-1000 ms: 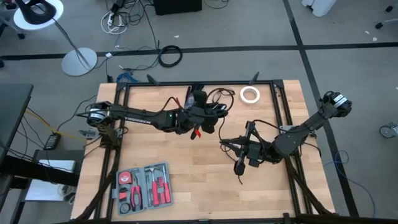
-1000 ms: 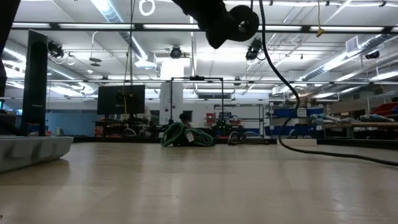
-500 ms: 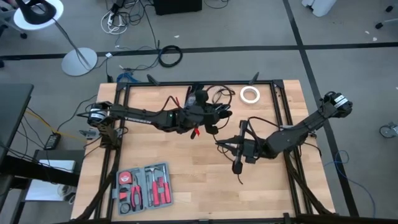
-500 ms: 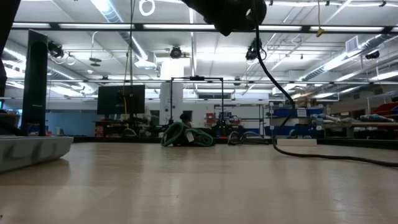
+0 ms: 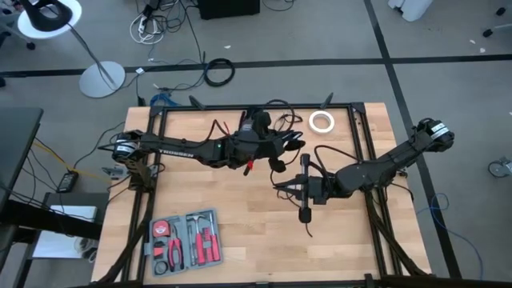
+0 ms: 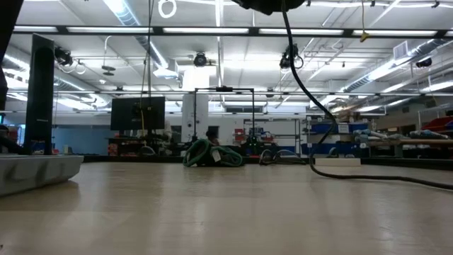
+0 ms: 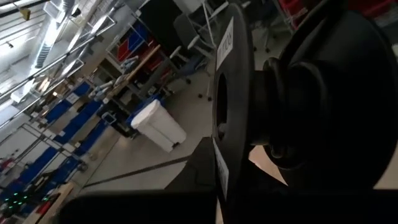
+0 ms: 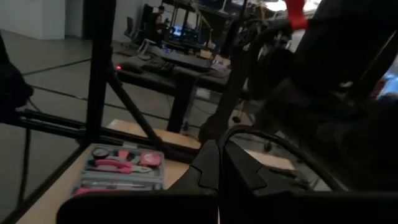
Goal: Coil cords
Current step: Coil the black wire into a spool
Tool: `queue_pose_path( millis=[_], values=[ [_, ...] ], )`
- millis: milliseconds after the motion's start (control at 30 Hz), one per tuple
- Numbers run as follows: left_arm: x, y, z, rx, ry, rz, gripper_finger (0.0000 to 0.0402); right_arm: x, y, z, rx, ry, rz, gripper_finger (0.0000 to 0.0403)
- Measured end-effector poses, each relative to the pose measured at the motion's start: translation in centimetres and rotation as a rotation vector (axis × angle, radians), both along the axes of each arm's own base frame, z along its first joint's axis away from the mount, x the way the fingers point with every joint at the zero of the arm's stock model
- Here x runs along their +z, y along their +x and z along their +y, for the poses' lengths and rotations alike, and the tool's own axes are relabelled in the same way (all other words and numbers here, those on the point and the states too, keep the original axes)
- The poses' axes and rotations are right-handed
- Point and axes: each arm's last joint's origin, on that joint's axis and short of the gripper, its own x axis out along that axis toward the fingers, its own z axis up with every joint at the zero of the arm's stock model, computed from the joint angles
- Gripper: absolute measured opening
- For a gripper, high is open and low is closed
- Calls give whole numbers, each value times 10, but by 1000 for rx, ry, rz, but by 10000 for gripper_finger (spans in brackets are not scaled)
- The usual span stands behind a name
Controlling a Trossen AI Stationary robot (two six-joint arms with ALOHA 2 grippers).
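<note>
Cord (image 5: 308, 164): thin black flexible line, held up off the table (image 5: 232, 208) between the two grippers, near the middle of the surface and somewhat toward the far edge. One run arcs from the left gripper across to the right gripper; a free tail (image 5: 306, 214) hangs below the right gripper toward the near edge. In the low view a strand (image 6: 306, 85) drops from above and trails along the tabletop to the right.

Handling, as judged: light, limp, no shape memory to speak of; will sag and twist under its own weight. Jacket looks smooth, so it could slide through a pinch. Best taken close to the forming loop, not out on the tail.

Left gripper (image 5: 276, 158): fingers closed, cord gathered at it; whether pinched or only wound round, cannot tell. Right gripper (image 5: 298, 186): fingers closed, cord crossing its tips in the right wrist view; appears to pinch it.

Outward: white tape roll (image 5: 322, 122) near the far right corner; tool case (image 5: 184, 240) at the near left corner.
</note>
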Motion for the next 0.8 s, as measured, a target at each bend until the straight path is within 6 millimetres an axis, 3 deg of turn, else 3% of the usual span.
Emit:
queue_pose_path(
  millis=[333, 600, 800],
  values=[
    [3, 1, -2, -68, -45, -50, 0, -7, -3, 5, -41, -45, 65, 9],
    [2, 1, -2, -86, -45, -41, 0, -11, -9, 13, -85, -24, 105, 91],
    [2, 1, -2, -87, -18, -26, 0, -14, -18, 26, -54, 61, 128, 118]
  ],
)
